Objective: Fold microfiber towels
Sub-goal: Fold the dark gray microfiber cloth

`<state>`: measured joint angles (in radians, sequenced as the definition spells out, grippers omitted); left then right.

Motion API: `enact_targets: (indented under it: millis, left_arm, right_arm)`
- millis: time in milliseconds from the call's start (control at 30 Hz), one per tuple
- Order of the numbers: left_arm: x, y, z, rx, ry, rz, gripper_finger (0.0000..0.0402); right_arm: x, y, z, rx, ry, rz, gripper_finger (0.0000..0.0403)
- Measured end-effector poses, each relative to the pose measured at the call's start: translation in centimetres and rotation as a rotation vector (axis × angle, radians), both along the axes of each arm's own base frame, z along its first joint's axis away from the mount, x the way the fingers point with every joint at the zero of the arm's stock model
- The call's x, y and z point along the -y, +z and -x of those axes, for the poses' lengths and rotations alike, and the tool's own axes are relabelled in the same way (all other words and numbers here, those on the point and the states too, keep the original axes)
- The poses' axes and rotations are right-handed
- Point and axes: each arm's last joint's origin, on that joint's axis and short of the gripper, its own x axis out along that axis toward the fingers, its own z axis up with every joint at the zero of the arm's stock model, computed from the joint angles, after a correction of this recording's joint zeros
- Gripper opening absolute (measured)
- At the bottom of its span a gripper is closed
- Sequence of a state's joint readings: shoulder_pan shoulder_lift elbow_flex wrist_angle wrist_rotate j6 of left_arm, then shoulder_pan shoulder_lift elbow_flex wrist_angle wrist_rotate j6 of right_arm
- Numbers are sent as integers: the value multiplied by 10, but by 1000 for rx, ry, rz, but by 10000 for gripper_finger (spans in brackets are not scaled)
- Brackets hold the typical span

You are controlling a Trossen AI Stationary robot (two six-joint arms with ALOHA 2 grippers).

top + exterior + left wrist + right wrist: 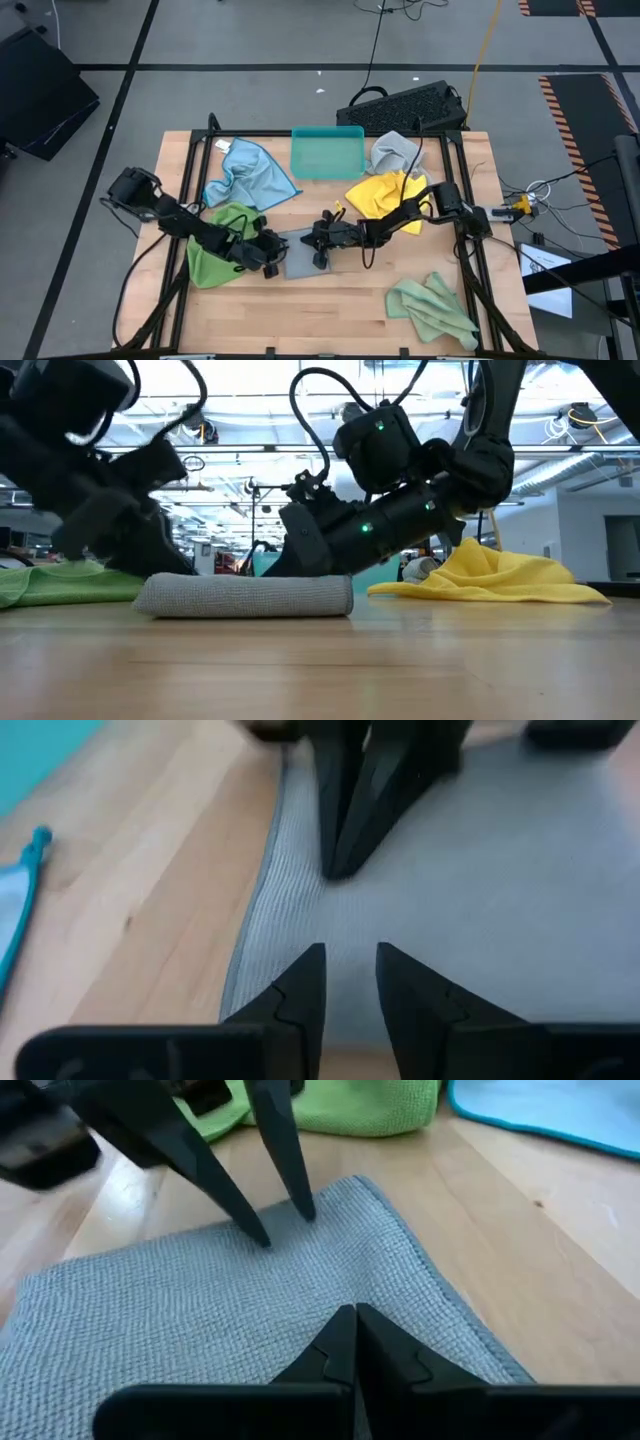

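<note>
A grey microfiber towel (305,262) lies folded flat at the middle of the table; it also shows in the low view (245,595). My left gripper (278,256) comes at it from the table's left and is open, its fingertips over the towel's left part (350,960). My right gripper (320,252) comes from the table's right, shut, its tip on the towel's top (352,1320). A green towel (220,250) lies crumpled under my left arm. My left gripper's two spread fingertips (262,1235) stand on the grey towel's top face near its far left corner (330,1210), slanting down from the table's left; nothing is between them. The towel lies flat on the table. My right gripper's shut fingertips (335,865) press on the towel's top face beside its far edge (275,890), slanting down from the table's right.
A light blue towel (250,175), a teal tray (327,152), another grey towel (393,150) and a yellow towel (385,192) lie along the far side. A pale green towel (430,305) lies crumpled at the near right. A black case (405,105) sits beyond the far edge.
</note>
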<state>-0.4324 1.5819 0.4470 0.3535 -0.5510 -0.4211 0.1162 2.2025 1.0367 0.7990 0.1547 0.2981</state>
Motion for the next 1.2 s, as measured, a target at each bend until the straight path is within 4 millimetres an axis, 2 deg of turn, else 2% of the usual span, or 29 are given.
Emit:
enact_targets:
  millis: [300, 500, 667, 900, 1200]
  left_arm:
    - [5, 38, 7, 122, -89, -2, 93]
    - [21, 44, 16, 146, -161, -8, 93]
    - [32, 41, 22, 157, -139, 12, 93]
    - [41, 38, 21, 183, -154, 64, 93]
    - [80, 29, -5, 101, -287, -37, 93]
  right_arm:
    - [-3, 44, -2, 117, 68, 19, 4]
    - [-12, 64, 3, 146, 179, 20, 4]
    - [-31, 60, 12, 39, 236, 38, 4]
    - [-70, 53, 25, -47, 261, 32, 4]
    - [-100, 62, 40, -67, 279, 90, 4]
